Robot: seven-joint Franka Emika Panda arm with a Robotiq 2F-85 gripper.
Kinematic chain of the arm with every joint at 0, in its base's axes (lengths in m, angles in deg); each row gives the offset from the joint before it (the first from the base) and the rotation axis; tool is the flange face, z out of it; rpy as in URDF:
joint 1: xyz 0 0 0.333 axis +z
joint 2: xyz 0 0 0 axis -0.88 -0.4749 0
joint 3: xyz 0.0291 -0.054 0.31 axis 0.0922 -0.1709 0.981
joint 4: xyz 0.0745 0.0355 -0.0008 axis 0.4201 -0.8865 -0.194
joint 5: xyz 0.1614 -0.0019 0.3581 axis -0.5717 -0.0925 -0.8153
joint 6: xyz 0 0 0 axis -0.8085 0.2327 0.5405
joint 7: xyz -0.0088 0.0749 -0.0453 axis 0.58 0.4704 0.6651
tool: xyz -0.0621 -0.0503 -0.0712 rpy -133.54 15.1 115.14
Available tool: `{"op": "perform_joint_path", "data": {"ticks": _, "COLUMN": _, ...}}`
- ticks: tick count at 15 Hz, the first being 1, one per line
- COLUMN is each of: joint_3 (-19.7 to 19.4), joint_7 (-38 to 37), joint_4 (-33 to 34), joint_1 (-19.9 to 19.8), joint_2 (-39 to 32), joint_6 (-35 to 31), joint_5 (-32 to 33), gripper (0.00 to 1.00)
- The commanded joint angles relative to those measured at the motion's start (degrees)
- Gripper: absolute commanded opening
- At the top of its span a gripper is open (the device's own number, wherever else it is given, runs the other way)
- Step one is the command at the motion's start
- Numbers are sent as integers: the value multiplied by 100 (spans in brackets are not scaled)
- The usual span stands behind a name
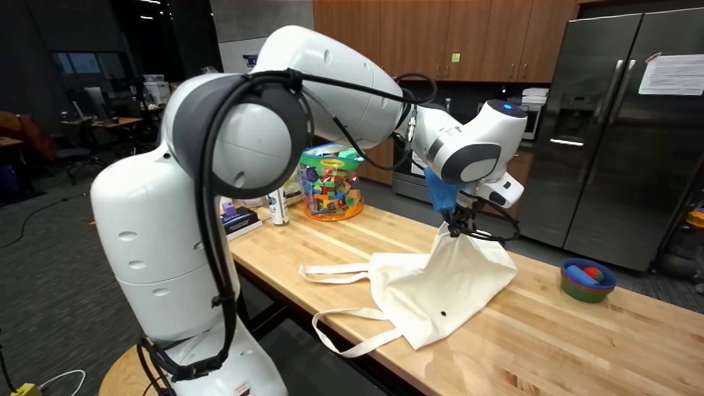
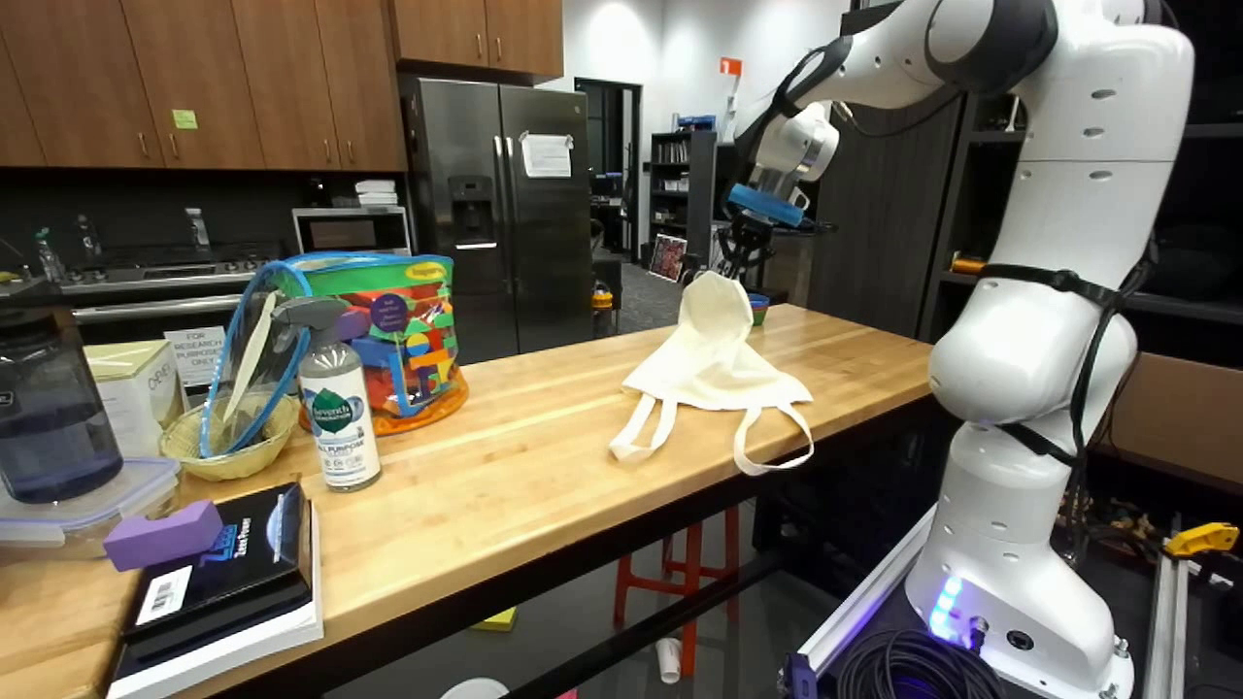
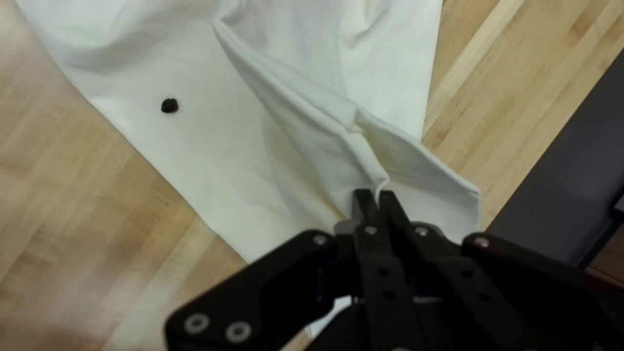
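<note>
- Have a raised fold of the cloth bag (image 1: pixel 432 291) clamped in the hand (image 3: pixel 375 196).
- See the rest of the bag on the tabletop (image 1: pixel 533 319), tented below the hand.
- Note bag's long axis: away from the hand, toward the straps (image 1: pixel 377 343) at the robot-side edge of the tabletop.

Lab kitchen: fridge (image 2: pixel 539 233), cabinets (image 1: pixel 415 38) (plus "research" sign (image 2: pixel 197 357)).

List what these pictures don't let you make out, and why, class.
Inside the cloth bag: hidden by its fabric, every view.
How much of it the gripper pinches: covered by its jaws, wrist view.
Dark spot: too small to identify, wrist view.
Fridge paper: print too small, both exterior views.
Jug: cut by the left edge, an exterior view.
</note>
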Motion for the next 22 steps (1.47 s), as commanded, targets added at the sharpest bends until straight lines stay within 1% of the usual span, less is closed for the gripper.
{"op": "perform_joint_path", "data": {"ticks": 1, "joint_3": -76, "joint_7": 160, "joint_4": -940, "joint_1": 23, "joint_2": 516, "joint_6": -275, "joint_5": -235, "gripper": 1}}
{"op": "perform_joint_path", "data": {"ticks": 3, "joint_3": -95, "joint_7": 262, "joint_4": -1290, "joint_1": 24, "joint_2": 572, "joint_6": -291, "joint_5": -292, "gripper": 1}}
{"op": "perform_joint_path", "data": {"ticks": 5, "joint_3": -90, "joint_7": 331, "joint_4": -1465, "joint_1": 36, "joint_2": 525, "joint_6": -372, "joint_5": -358, "gripper": 1}}
{"op": "perform_joint_path", "data": {"ticks": 9, "joint_3": 43, "joint_7": 509, "joint_4": -1468, "joint_1": 202, "joint_2": 397, "joint_6": -384, "joint_5": -602, "gripper": 1}}
{"op": "perform_joint_path", "data": {"ticks": 12, "joint_3": 254, "joint_7": 533, "joint_4": -1254, "joint_1": 445, "joint_2": 280, "joint_6": -334, "joint_5": -576, "gripper": 1}}
{"op": "perform_joint_path", "data": {"ticks": 19, "joint_3": 907, "joint_7": 550, "joint_4": -603, "joint_1": 1127, "joint_2": -48, "joint_6": -213, "joint_5": -476, "gripper": 1}}
{"op": "perform_joint_path", "data": {"ticks": 22, "joint_3": 1074, "joint_7": 608, "joint_4": -275, "joint_1": 1292, "joint_2": -250, "joint_6": -159, "joint_5": -604, "gripper": 1}}
